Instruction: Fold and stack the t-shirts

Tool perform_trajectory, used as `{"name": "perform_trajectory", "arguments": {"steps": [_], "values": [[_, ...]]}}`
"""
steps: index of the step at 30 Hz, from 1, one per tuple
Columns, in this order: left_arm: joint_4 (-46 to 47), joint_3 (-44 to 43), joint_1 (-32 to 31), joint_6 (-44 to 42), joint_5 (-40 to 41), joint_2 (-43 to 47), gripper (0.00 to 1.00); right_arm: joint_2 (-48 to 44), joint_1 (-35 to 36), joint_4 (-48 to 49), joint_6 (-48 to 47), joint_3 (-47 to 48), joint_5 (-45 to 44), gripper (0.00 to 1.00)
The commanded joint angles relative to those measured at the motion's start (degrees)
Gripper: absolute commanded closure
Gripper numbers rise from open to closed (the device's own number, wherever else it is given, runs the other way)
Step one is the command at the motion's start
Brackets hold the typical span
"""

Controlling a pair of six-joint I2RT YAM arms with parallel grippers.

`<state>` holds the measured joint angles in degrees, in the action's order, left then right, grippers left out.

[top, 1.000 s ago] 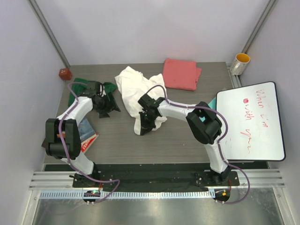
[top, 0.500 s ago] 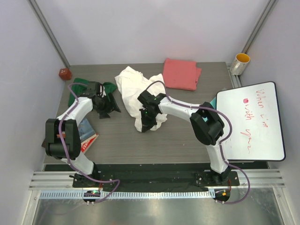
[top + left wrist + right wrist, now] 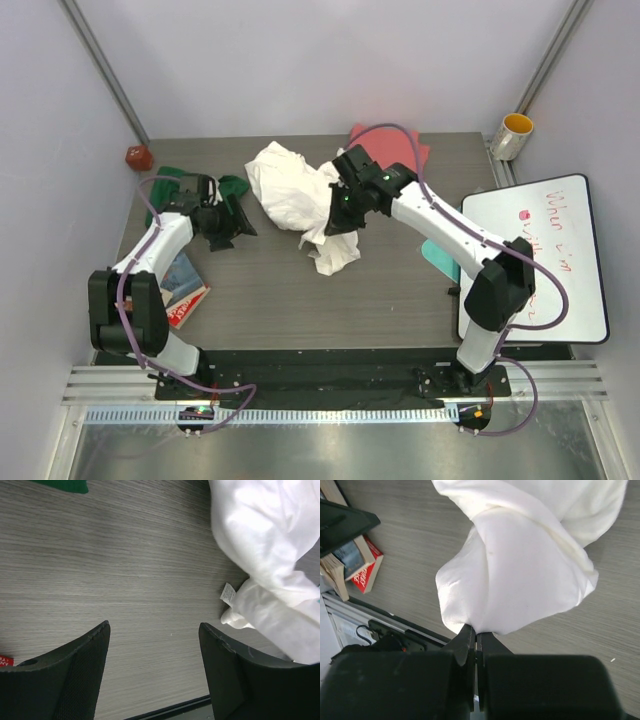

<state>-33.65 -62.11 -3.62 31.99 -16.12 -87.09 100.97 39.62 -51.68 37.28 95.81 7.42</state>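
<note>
The large white t-shirt (image 3: 285,185) lies crumpled at the table's middle, with a lower part (image 3: 335,255) trailing toward the front. My right gripper (image 3: 334,220) is shut on a bunch of this shirt; in the right wrist view the cloth (image 3: 530,565) bulges out from the closed jaws (image 3: 476,632). The dark green t-shirt (image 3: 170,180) lies at the far left, mostly under my left arm. My left gripper (image 3: 228,232) is open and empty above bare table (image 3: 155,630), with the white shirt (image 3: 270,555) to its right. The coral-pink t-shirt (image 3: 400,160) lies folded at the back, partly behind my right arm.
A printed book (image 3: 185,290) lies at the front left. A small red object (image 3: 138,157) sits in the back left corner. A whiteboard (image 3: 535,260) overhangs the right edge above a teal sheet (image 3: 440,255). A yellow-lined mug (image 3: 514,135) stands at the back right.
My right gripper has moved back and to the right, pulling the white shirt's lower part with it. The left gripper has barely shifted.
</note>
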Motion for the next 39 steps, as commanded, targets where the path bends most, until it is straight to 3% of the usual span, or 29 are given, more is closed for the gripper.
{"name": "perform_trajectory", "arguments": {"steps": [1,8,16,19,29,39], "values": [[0.7,-0.6,0.4,0.8,-0.4,2.2,0.28,-2.5,0.0,-3.7,-1.0,7.0,-2.8,0.99],[1.0,-2.0,0.4,-0.3,-0.1,3.5,0.28,-5.2,-1.7,-8.0,-2.8,14.0,-9.8,0.99],[2.4,-3.3,0.4,0.3,-0.1,4.8,0.28,-2.3,-2.8,-17.9,-4.4,39.7,-16.0,0.99],[2.5,-3.9,0.4,0.0,-0.1,5.2,0.27,-4.0,-3.8,-18.6,-4.7,42.5,-18.7,0.99],[1.3,-4.2,-1.0,0.3,-1.3,3.9,0.27,-12.5,-7.3,-13.3,-4.2,26.9,-24.4,0.99],[0.5,-6.7,-14.4,-1.0,5.0,-4.0,0.26,-19.8,-16.2,-6.9,-3.2,8.7,-22.7,0.99]]}}
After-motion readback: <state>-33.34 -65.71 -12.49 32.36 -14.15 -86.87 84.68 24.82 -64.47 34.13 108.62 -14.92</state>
